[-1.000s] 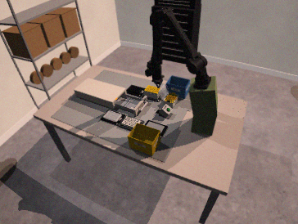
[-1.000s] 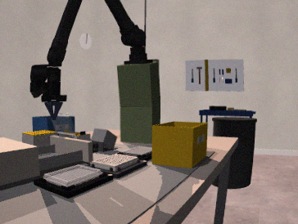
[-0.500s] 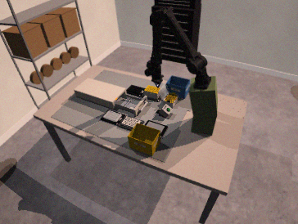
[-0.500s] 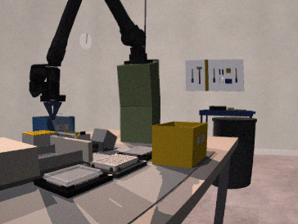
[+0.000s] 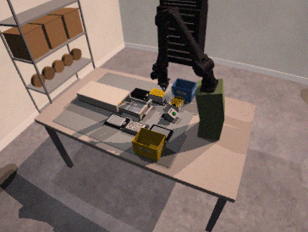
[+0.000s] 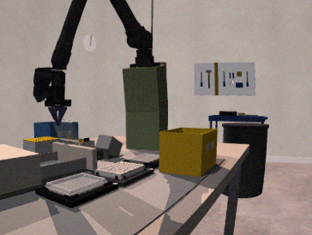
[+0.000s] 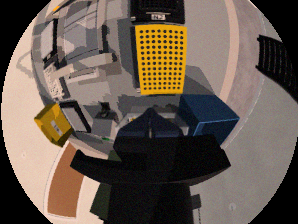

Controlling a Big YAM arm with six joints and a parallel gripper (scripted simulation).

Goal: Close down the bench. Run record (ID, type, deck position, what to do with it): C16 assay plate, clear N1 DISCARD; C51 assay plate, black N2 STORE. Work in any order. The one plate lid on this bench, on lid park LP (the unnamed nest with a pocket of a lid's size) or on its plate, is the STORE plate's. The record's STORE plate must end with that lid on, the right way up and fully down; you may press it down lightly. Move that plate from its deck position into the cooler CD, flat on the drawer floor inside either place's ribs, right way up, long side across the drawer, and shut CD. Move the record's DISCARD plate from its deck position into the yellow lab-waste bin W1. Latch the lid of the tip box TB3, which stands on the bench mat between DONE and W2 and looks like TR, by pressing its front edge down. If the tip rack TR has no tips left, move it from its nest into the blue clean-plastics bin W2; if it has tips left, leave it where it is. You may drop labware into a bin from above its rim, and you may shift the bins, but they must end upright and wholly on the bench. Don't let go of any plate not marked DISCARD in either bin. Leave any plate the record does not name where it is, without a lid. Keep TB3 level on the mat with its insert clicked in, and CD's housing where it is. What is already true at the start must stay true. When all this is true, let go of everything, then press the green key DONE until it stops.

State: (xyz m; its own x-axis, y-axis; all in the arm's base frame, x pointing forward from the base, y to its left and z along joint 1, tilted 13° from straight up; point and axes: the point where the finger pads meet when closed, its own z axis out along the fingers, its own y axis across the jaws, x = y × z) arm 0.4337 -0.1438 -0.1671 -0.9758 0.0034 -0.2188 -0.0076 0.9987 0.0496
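My gripper (image 5: pixel 162 83) is shut and empty. It hangs above the tip rack TR (image 5: pixel 157 95), whose yellow top is a grid of holes. In the wrist view the rack (image 7: pixel 160 59) lies just ahead of my fingertips (image 7: pixel 150 121). From the side my gripper (image 6: pixel 57 115) stands just above the rack (image 6: pixel 40 141). The clear plate (image 5: pixel 136 126) and the black plate (image 5: pixel 162 132) sit in their nests at the mat's front, with the clear lid (image 5: pixel 117 121) to their left. The tip box TB3 (image 5: pixel 177 102) stands next to the green key DONE (image 5: pixel 171 114). The cooler CD (image 5: pixel 103 95) has its drawer (image 5: pixel 135 108) pulled out.
The blue bin W2 (image 5: pixel 184 89) stands just right of my gripper. The yellow bin W1 (image 5: pixel 148 144) is at the table's front. The green pedestal (image 5: pixel 210 109) holds the arm base. A black nest (image 5: pixel 140 93) lies left of TR. A shelf with boxes stands far left.
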